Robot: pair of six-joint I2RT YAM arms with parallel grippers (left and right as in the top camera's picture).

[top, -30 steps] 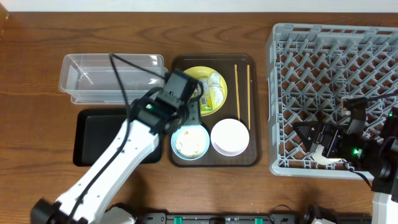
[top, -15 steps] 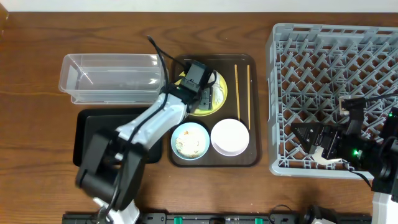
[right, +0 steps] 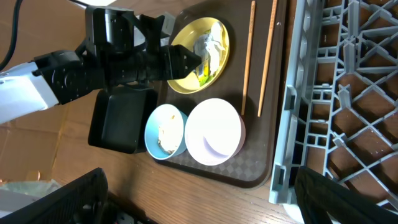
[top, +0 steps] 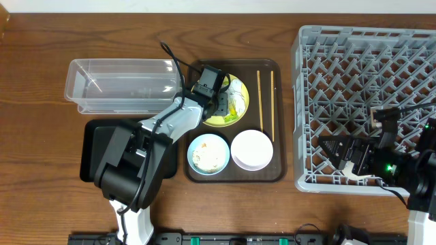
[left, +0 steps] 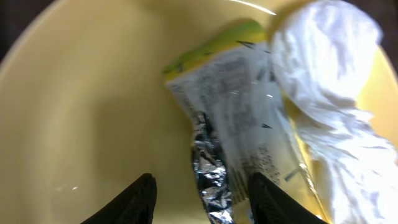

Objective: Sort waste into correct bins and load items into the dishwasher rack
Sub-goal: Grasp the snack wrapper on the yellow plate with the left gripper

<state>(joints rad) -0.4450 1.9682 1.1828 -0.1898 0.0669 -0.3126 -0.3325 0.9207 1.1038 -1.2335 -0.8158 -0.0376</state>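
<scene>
My left gripper hangs low over the pale-yellow plate, open. Its jaws straddle the crumpled foil end of the green-yellow wrapper; the right finger is at the wrapper's edge. A white paper scrap lies beside the wrapper. From overhead, the left gripper covers the plate's left half. The blue bowl holds rice scraps, next to the white bowl. Two chopsticks lie right of the plate. My right gripper hovers open, empty, over the grey rack's front left.
Plate, bowls and chopsticks sit on a brown serving tray. The clear tub stands left of it, with the black tray in front, partly under my left arm. The rack's wall rises just right of the serving tray.
My left gripper swung from the serving tray's left edge onto the plate and came down over the wrapper, jaws narrowing. The right arm has not moved.
</scene>
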